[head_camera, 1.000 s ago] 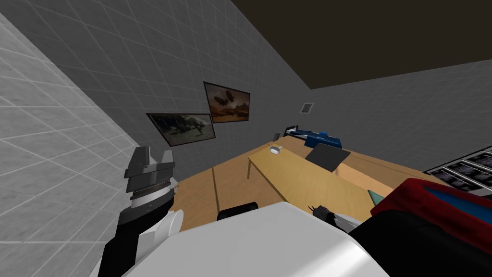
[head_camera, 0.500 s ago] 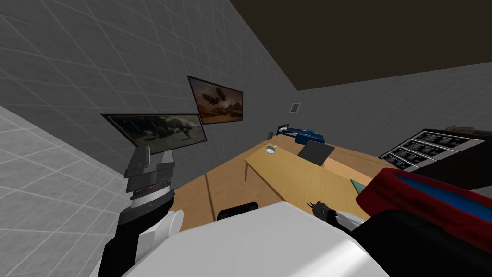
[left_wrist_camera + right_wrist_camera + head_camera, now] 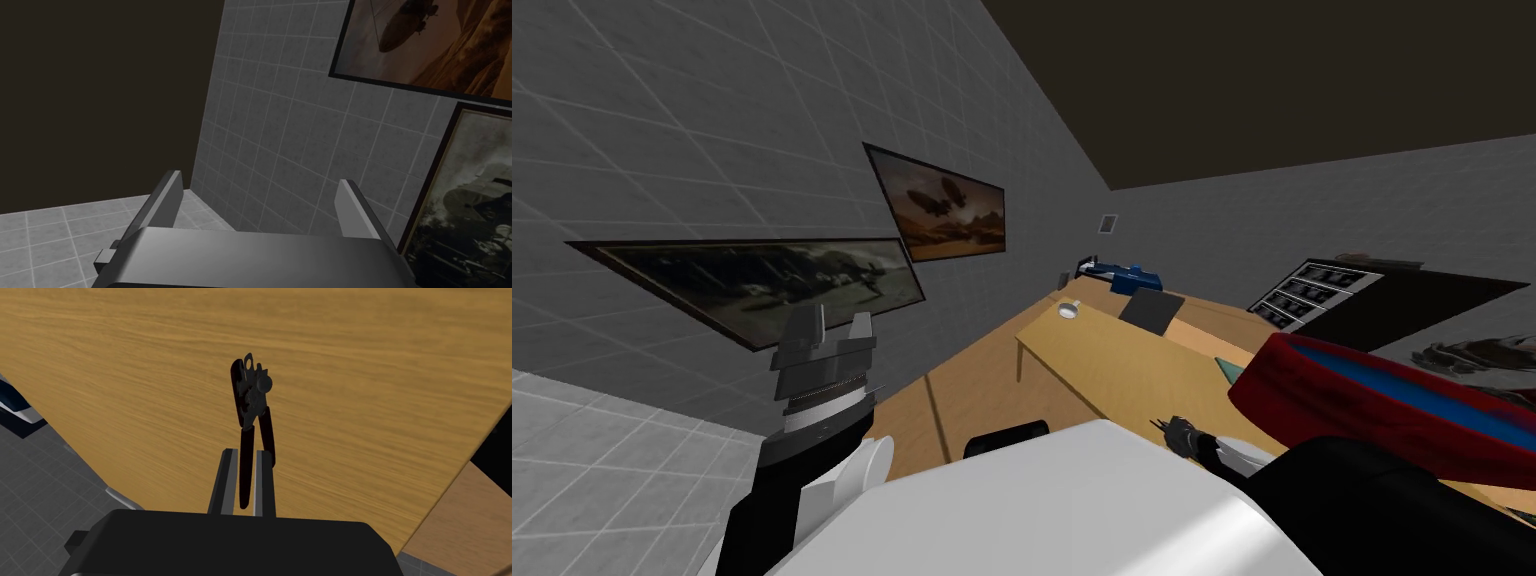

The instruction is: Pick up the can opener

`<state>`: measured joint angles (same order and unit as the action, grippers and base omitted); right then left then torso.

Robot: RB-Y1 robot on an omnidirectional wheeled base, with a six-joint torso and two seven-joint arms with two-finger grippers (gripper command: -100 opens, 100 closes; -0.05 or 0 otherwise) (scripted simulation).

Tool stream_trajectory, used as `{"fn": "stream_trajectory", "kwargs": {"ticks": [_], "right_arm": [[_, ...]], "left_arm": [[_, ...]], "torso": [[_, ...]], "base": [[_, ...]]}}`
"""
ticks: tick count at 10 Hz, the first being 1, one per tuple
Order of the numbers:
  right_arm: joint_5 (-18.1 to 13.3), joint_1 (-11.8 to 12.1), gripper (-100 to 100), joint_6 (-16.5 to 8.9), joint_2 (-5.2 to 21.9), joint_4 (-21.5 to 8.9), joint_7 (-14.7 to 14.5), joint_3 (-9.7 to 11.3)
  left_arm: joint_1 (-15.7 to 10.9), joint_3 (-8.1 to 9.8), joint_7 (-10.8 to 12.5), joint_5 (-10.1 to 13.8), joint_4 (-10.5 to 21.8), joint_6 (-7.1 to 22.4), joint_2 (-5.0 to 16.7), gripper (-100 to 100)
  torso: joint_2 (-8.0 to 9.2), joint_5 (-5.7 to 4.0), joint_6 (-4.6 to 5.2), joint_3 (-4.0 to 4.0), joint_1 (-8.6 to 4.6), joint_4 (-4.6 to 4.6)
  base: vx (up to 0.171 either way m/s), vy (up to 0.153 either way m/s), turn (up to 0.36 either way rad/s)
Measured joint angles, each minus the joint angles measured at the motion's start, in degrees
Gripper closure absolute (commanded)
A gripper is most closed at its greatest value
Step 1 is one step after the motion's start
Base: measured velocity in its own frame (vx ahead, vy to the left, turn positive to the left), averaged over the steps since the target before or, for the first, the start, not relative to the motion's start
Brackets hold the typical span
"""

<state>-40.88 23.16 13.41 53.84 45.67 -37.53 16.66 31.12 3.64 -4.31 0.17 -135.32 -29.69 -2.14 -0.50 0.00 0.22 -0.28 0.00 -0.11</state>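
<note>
Two thin fingers of the right gripper pinch one slim handle of the black can opener over the tabletop, a tool likely stiff, light and head-heavy, best gripped nearer its head, while the left gripper stands spread.

The left hand is dark grey with two pale blade fingers and a ribbed wrist ring; its forearm is black. The right hand has a black body.
</note>
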Motion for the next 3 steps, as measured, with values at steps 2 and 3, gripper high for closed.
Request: {"fn": "stream_trajectory", "kwargs": {"ticks": [2, 3], "right_arm": [[-2.61, -0.04, 100, 2.75, -0.46, -1.27, -1.14, -2.15], [-2.81, -0.01, 0, 3.16, -0.51, -1.4, -1.3, -2.31]], "left_arm": [[-0.01, 0.0, 0.0, 0.0, 0.0, 0.0, 0.0, 0], [-0.02, -0.01, 0.0, 0.0, 0.0, 0.0, 0.0, 0]], "torso": [[0.1, 0.0, -0.08, 0.06, 0.01, 0.03], [0.23, -0.01, -0.17, 0.13, -0.08, 0.07]], "base": [[0.065, 0.041, -0.128], [0.006, 0.007, 0.008]]}}
